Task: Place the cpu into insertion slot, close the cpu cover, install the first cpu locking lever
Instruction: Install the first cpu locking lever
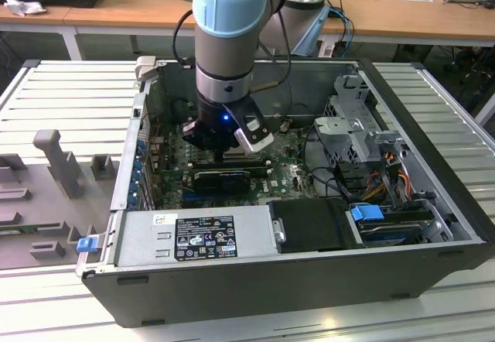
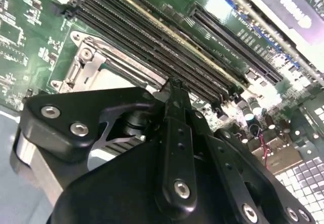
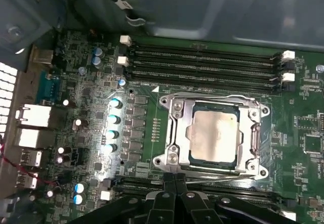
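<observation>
In the first wrist view the cpu (image 3: 212, 135) lies flat in its socket, its pale silver top showing through the window of the cpu cover (image 3: 177, 133). The cover lies down over it. A thin metal locking lever (image 3: 223, 172) runs along the socket edge nearest my gripper (image 3: 175, 179). The two black fingers are shut together, and their tips are right at that lever's end. In the second wrist view the gripper (image 2: 174, 84) points at the socket's edge beside the cpu cover (image 2: 88, 64). In the exterior view the gripper (image 1: 223, 155) hangs low over the motherboard inside the open computer case.
Long memory slots (image 3: 202, 64) run beside the socket. A black expansion card (image 1: 223, 178) stands just in front of the gripper. The power supply (image 1: 193, 234), a drive cage (image 1: 356, 117) with cables and the case walls (image 1: 131, 148) hem the board in.
</observation>
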You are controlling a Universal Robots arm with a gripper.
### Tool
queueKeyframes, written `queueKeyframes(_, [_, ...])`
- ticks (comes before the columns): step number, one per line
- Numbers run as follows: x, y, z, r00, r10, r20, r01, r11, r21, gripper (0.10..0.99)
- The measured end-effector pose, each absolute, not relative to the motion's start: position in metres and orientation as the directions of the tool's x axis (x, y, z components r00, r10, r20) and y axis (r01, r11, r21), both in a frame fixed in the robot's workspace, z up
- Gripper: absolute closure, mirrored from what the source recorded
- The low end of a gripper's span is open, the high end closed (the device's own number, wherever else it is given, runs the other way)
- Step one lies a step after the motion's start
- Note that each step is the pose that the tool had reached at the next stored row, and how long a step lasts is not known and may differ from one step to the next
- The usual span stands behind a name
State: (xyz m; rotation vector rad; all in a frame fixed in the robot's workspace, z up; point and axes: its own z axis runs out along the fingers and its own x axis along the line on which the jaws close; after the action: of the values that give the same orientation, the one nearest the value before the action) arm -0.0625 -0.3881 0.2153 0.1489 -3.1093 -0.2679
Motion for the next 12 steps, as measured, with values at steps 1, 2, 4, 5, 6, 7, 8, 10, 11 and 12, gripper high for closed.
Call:
queueKeyframes(1, [-0.0648, -0.3908, 0.2152, -0.995, -0.097, 0.007, -0.094, 0.977, 0.194, 0.980])
queueKeyframes(2, [-0.0657, -0.3926, 0.2147, -0.995, -0.097, 0.006, -0.094, 0.974, 0.205, 0.980])
queueKeyframes(4, [-0.0669, -0.3946, 0.2135, -0.995, -0.097, 0.004, -0.094, 0.972, 0.217, 0.980])
queueKeyframes(5, [-0.0671, -0.3952, 0.2125, -0.995, -0.097, 0.004, -0.094, 0.971, 0.221, 0.980])
queueKeyframes(6, [-0.0671, -0.3953, 0.2114, -0.995, -0.097, 0.004, -0.094, 0.970, 0.225, 0.980])
queueKeyframes(7, [-0.0671, -0.3955, 0.2105, -0.995, -0.097, 0.003, -0.094, 0.969, 0.228, 0.980])
queueKeyframes(8, [-0.0671, -0.3957, 0.2097, -0.995, -0.097, 0.003, -0.094, 0.968, 0.232, 0.980])
queueKeyframes(10, [-0.0671, -0.3961, 0.2079, -0.995, -0.097, 0.002, -0.094, 0.966, 0.240, 0.980])
queueKeyframes(11, [-0.0671, -0.3965, 0.2068, -0.995, -0.097, 0.002, -0.094, 0.965, 0.244, 0.980])
queueKeyframes(12, [-0.0674, -0.3969, 0.2060, -0.995, -0.097, 0.001, -0.093, 0.965, 0.247, 0.980])
